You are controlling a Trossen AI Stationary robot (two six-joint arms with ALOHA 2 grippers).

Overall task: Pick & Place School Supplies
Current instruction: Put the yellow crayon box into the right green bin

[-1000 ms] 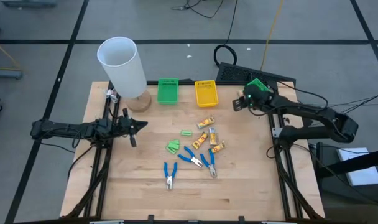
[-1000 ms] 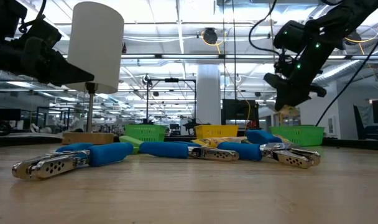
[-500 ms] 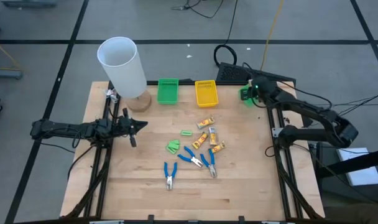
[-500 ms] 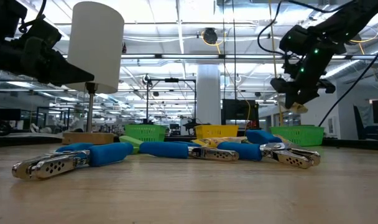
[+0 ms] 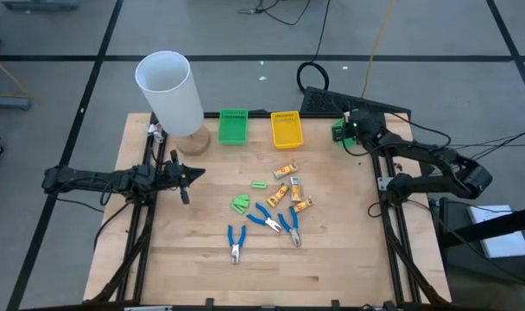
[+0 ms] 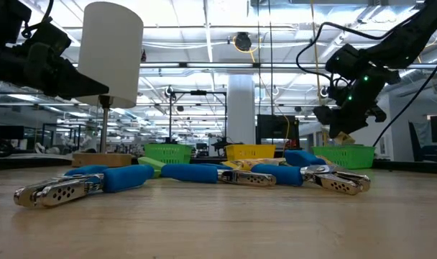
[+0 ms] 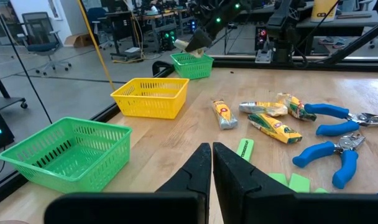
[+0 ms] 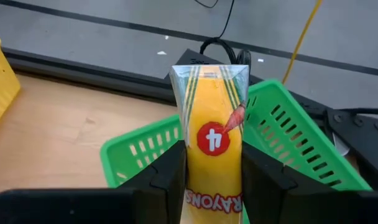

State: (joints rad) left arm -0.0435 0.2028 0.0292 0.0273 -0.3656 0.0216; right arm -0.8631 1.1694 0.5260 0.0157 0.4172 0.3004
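Observation:
My right gripper (image 8: 214, 186) is at the table's far right corner, shut on a yellow crayon pack (image 8: 214, 137), above a small green bin (image 8: 282, 143). The low view shows this gripper (image 6: 342, 129) just over that bin (image 6: 342, 154). More yellow packs (image 5: 288, 186), light-green pieces (image 5: 242, 203) and blue-handled pliers (image 5: 262, 225) lie flat in the middle of the table. My left gripper (image 7: 212, 165) is shut and waits level over the table's left side (image 5: 186, 177), touching nothing. My right gripper pinches the yellow crayon pack between its two fingers (image 8: 170, 174), which press on the pack's two side edges at its lower half (image 8: 212, 180). The pack lies along the fingers and sticks out past their tips. It is lifted clear, above the green bin.
A green slotted bin (image 5: 233, 126) and a yellow one (image 5: 286, 129) stand at the far edge. A tall white cylinder (image 5: 169, 93) on a wooden base is at the far left. Bare wood lies along the near edge. Cables run behind the far right corner.
My right gripper, still shut on the crayon pack, has moved toward the table's far right corner, over the small green bin, and has come down a little. The left arm and the supplies on the table have stayed where they were.

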